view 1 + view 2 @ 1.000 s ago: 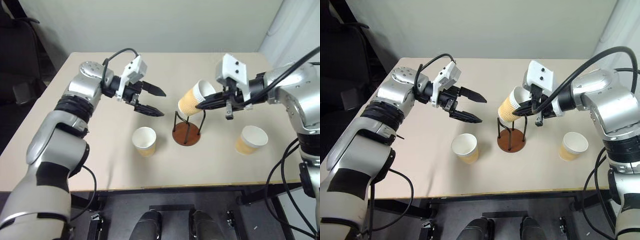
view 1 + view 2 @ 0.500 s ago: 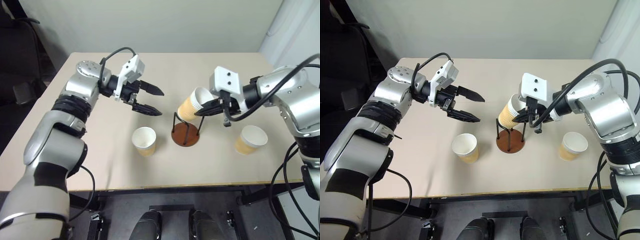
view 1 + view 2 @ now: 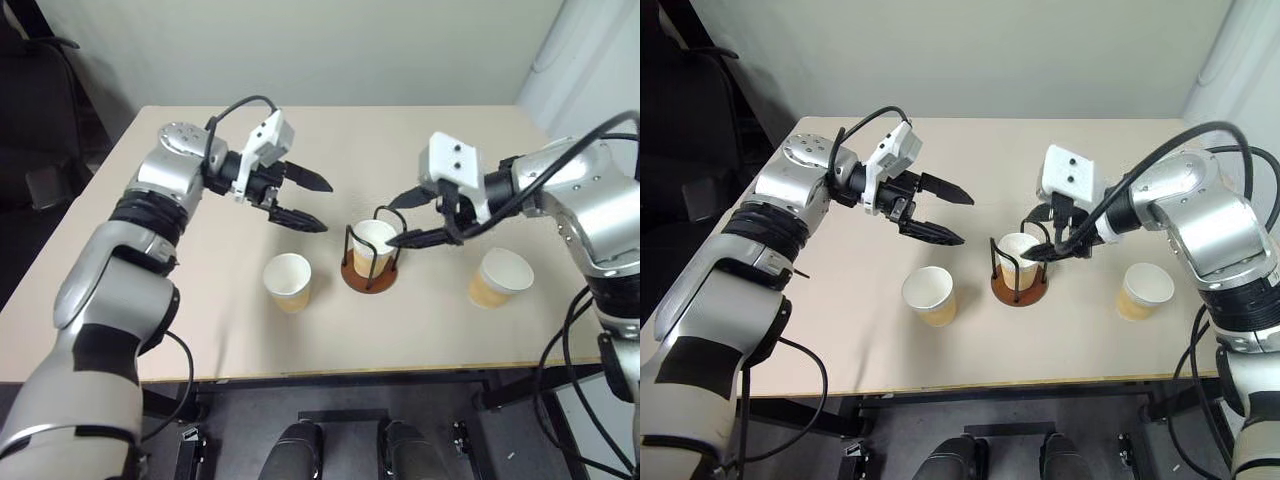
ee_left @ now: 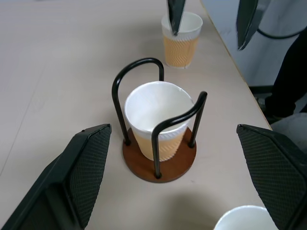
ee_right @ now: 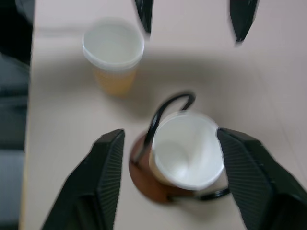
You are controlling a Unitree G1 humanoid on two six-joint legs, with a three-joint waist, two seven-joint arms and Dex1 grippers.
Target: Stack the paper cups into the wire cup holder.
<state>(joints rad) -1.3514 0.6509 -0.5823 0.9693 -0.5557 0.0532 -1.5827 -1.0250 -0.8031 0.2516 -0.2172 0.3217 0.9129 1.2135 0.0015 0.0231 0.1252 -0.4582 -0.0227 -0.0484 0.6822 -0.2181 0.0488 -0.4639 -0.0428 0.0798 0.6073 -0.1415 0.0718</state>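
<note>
**First cup seated, right fingers close by**

While the right gripper [image 3: 402, 224] hangs spread and empty around the paper cup [image 3: 372, 245] standing in the wire cup holder [image 4: 159, 163], withdrawing carelessly could snag a loop. The left gripper [image 3: 308, 202] gapes empty.

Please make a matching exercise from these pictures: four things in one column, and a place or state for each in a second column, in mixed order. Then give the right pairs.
Things:
1. tan-orange paper cup with white rim, inside the wire loops
2. tan-orange paper cup nearest the robot's right arm
3. round reddish-brown wire cup holder
4. right gripper

Places or states:
A. open, just above the holder
B. on the table, right of the holder
C. stands upright in the holder
D. between the two loose cups

Pairs: 1-C, 2-B, 3-D, 4-A
</note>
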